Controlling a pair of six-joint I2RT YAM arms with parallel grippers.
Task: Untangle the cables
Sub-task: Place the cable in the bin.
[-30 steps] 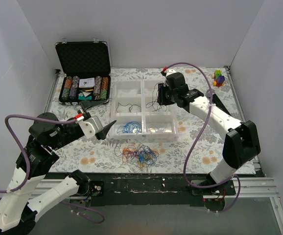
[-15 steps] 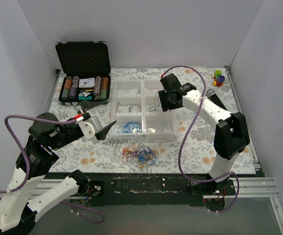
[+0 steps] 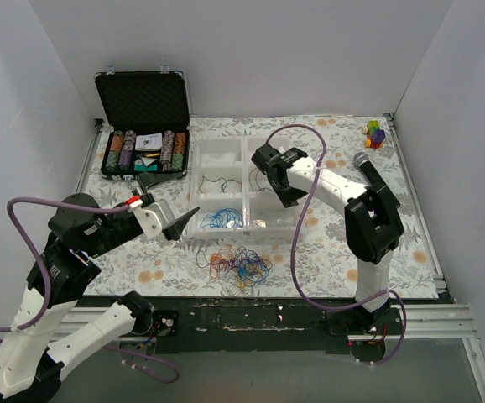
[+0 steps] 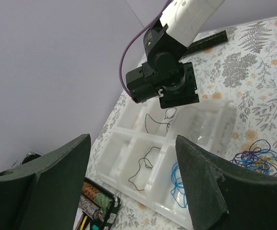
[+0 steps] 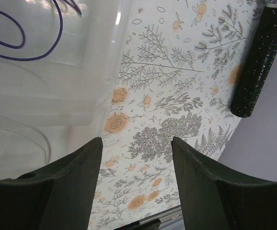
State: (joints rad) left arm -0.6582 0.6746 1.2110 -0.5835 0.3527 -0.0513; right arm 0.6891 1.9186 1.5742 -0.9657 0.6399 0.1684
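Note:
The cables lie as a loose tangle [image 3: 236, 264] of blue, red, orange and yellow strands on the floral table, just in front of the white compartment tray [image 3: 244, 156]. The left wrist view catches the tangle [image 4: 260, 157] at its right edge. Separate strands rest in the tray: a blue one [image 3: 221, 220], a black one [image 3: 226, 184] and another black one [image 3: 264, 174]. My left gripper [image 3: 179, 200] hovers open and empty left of the tray. My right gripper [image 3: 286, 195] hangs open over the tray's right side, nothing between its fingers [image 5: 69, 182]. A dark wire [image 5: 28, 45] lies in the compartment below it.
An open black case of poker chips [image 3: 142, 151] sits at the back left. A black microphone [image 3: 367, 168] lies right of the tray, and a small stack of coloured blocks [image 3: 376, 133] is in the far right corner. White walls close in the table.
The right arm has swung from the tray's back right corner toward its middle right, and its jaws have opened wider. The left arm has not moved.

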